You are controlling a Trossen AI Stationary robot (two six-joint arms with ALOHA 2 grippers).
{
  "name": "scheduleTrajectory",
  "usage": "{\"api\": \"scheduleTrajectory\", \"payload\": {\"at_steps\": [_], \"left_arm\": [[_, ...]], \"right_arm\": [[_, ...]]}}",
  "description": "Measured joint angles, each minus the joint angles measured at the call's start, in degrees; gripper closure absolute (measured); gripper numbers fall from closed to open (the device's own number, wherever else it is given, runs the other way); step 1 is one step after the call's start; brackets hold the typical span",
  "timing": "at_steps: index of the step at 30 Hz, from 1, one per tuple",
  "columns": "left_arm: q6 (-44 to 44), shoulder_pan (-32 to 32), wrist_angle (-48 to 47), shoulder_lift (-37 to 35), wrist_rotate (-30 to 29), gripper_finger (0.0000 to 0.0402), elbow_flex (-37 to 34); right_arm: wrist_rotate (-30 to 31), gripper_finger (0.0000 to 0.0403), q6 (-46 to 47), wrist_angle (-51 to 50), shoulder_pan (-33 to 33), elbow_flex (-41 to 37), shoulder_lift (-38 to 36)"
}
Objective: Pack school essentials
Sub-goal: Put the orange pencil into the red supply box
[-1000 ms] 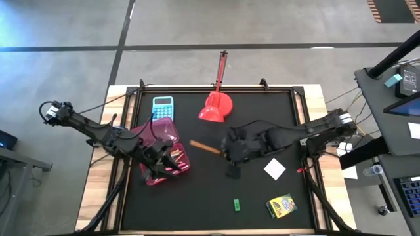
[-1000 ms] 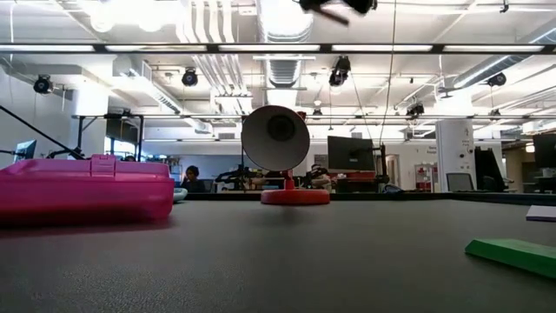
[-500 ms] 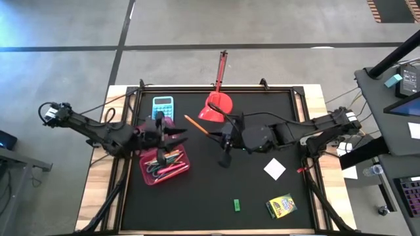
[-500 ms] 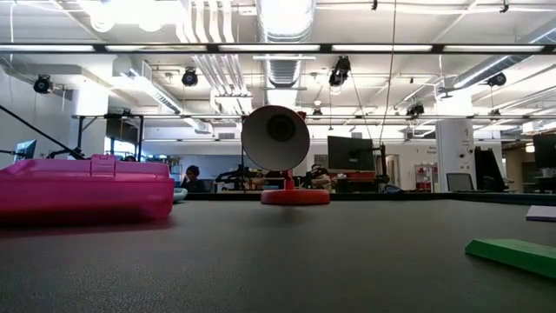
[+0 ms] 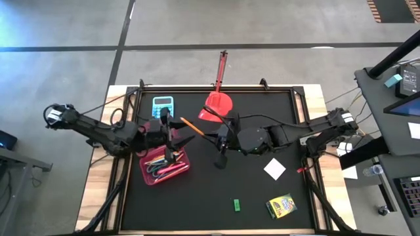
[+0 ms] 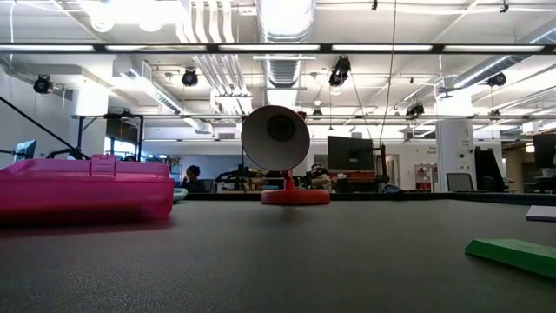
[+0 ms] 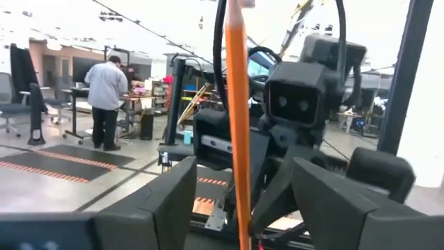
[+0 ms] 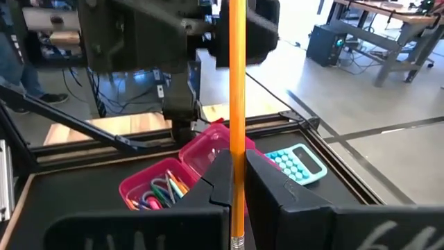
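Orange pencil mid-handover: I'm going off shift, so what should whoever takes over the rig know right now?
Right gripper is shut on the orange pencil, held in the air between the arms.
Left gripper is open, its fingers either side of the pencil, above the pink case.
Done: several items lie in the case.
Left: the pencil, white square, green piece and crayon box.

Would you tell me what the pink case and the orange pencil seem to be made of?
Pink case: probably moulded plastic, slightly translucent, its contents showing through the open top. Orange pencil, held by the right gripper: likely painted wood with a smooth, slightly glossy coat; the material under the paint shows at the sharpened tip.
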Motion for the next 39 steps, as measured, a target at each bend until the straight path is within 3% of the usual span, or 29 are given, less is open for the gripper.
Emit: {"api": "scheduleTrajectory", "payload": {"at_steps": [15,22,30,39], "left_arm": [[-0.21,0.33,11.43,4.99,0.51,0.0183,0.0],[-0.14,0.46,15.36,8.07,2.16,0.025,0.0],[1.33,0.81,15.24,8.16,3.07,0.0383,0.0],[1.32,0.81,14.93,7.99,4.05,0.0394,0.0]], "right_arm": [[0.17,0.039,0.11,0.02,0.0,0.37,-0.07],[0.01,0.039,-0.27,-0.35,0.0,0.37,-0.07],[-0.43,0.039,-0.45,-0.42,0.11,0.37,-0.07],[-0.36,0.0373,2.27,-1.15,0.11,0.39,-0.08]]}}
